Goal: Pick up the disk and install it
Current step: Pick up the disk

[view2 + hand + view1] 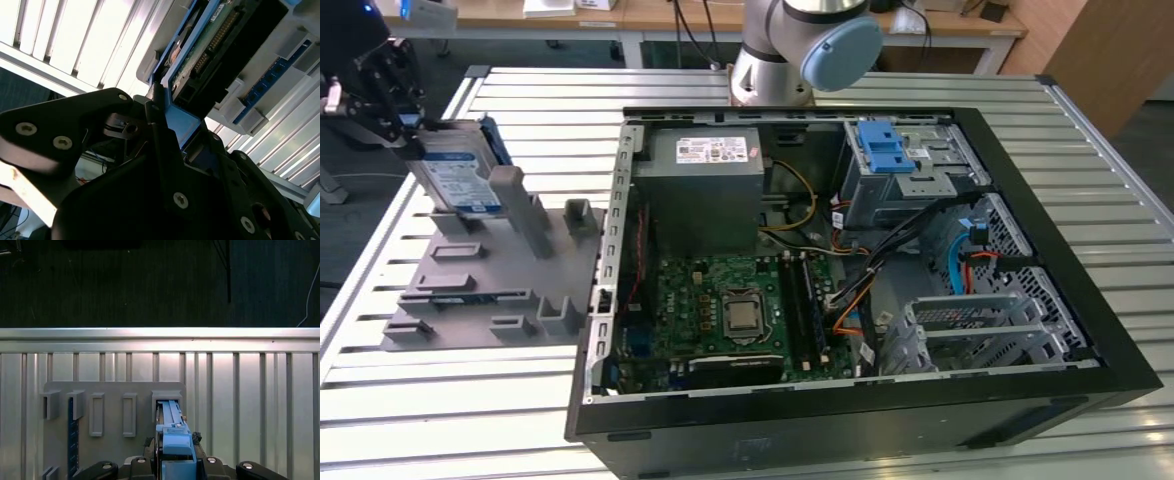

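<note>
Tabletop (1107, 160) of slatted metal, mostly taken up by the open PC case (854, 420), out toward the edge at the exterior view's right. Grey holder rack (480, 290) just beside the case, along the tabletop's edge at the exterior view's left. Then the disk (454, 172), standing on end in the rack's far slot, blue carrier round it. Smallest, the gripper (411, 122) on the disk's upper end, jaws closed in on the carrier from both sides, gripping by the look of it. So: pick-up step, install not started, nothing near the drive cage (914, 175) yet. Calls for a straight pull along the slot, no twisting, to avoid snagging the carrier.
</note>
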Robot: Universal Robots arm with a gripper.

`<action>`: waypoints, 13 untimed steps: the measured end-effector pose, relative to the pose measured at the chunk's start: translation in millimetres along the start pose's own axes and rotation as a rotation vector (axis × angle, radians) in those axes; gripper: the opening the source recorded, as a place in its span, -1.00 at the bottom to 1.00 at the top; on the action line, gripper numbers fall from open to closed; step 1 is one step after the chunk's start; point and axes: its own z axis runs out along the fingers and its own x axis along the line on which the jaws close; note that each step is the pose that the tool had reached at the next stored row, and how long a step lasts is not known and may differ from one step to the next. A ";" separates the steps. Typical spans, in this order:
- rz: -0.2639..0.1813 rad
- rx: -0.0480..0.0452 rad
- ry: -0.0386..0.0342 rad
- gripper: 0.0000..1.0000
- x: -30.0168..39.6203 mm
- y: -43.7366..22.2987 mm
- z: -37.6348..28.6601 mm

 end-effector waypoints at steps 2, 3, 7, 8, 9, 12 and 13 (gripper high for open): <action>0.000 0.0000 0.0001 -0.27 0.0 0.0 -1.5; 0.000 0.0001 0.0000 -0.27 0.0 0.0 -2.4; 0.000 0.0000 0.0001 -0.27 -0.1 0.0 -6.4; 0.000 0.0000 0.0001 -0.27 -0.1 0.1 -7.6; 0.000 0.0000 0.0000 -0.27 -0.2 0.1 -8.5; 0.000 0.0000 0.0001 -0.27 -0.2 0.0 -11.4; 0.000 0.0000 0.0001 -0.27 -0.3 0.1 -12.4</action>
